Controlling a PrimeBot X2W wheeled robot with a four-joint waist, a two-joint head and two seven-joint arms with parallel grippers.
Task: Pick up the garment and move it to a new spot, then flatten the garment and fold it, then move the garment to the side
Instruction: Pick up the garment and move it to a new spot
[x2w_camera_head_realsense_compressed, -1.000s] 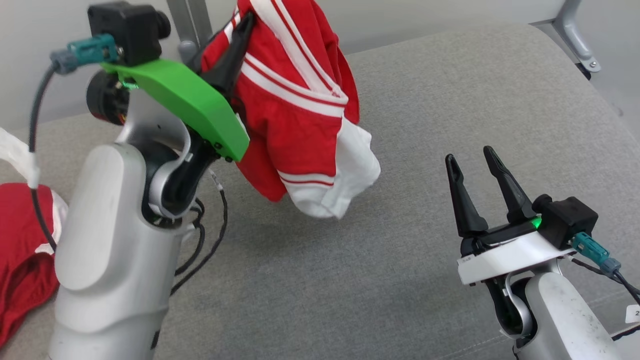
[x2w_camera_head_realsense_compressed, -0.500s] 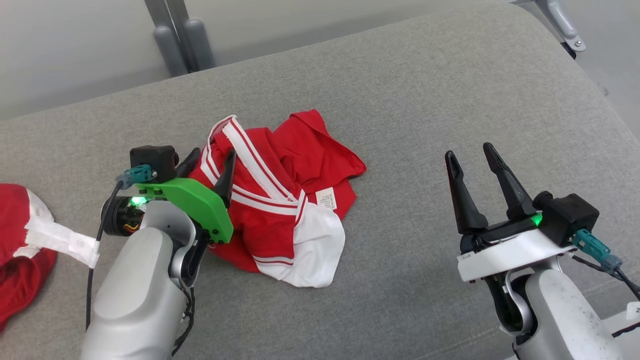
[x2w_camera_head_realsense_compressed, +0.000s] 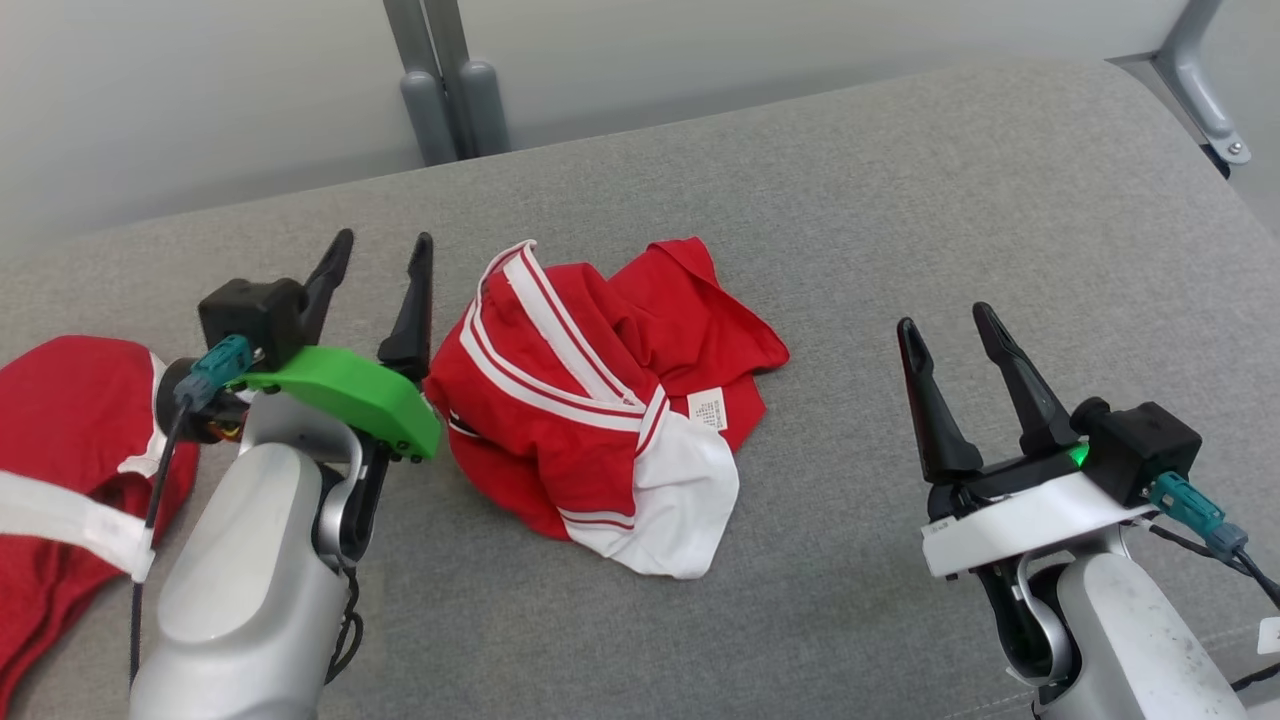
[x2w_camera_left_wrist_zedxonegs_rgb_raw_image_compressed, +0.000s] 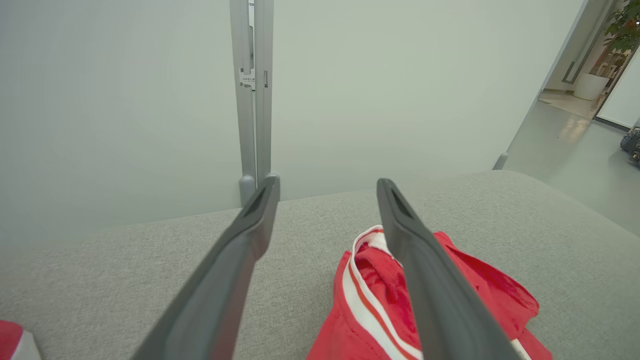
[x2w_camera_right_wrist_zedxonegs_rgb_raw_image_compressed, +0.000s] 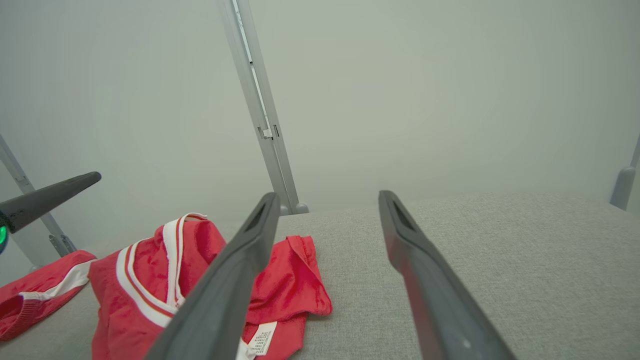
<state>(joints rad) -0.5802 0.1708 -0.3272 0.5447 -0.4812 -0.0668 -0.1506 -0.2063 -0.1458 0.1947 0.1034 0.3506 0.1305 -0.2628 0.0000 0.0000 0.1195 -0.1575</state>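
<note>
In the head view, the garment (x2w_camera_head_realsense_compressed: 600, 400), a crumpled red top with white stripes, is seen lying mid-frame on a grey padded surface (x2w_camera_head_realsense_compressed: 900, 200). The left gripper (x2w_camera_head_realsense_compressed: 386, 240) is found just left of it, spread wide with nothing held. Whether its nearer finger touches the cloth cannot be told. The right gripper (x2w_camera_head_realsense_compressed: 944, 318) is seen at the lower right, well apart from the garment, equally spread and empty. A second red garment (x2w_camera_head_realsense_compressed: 70, 420) is shown at the left edge, and grey posts (x2w_camera_head_realsense_compressed: 445, 80) at the top against a pale wall.

In the left wrist view, the garment (x2w_camera_left_wrist_zedxonegs_rgb_raw_image_compressed: 370, 280) is seen at the lower right, partly hidden behind one finger, with nothing between the two fingers. A corridor with a potted plant (x2w_camera_left_wrist_zedxonegs_rgb_raw_image_compressed: 622, 20) is added at the upper right.

In the right wrist view, the garment (x2w_camera_right_wrist_zedxonegs_rgb_raw_image_compressed: 150, 270) is placed at the lower left, beside the spread, empty fingers. Its white label (x2w_camera_right_wrist_zedxonegs_rgb_raw_image_compressed: 262, 340) is shown at the bottom edge.
</note>
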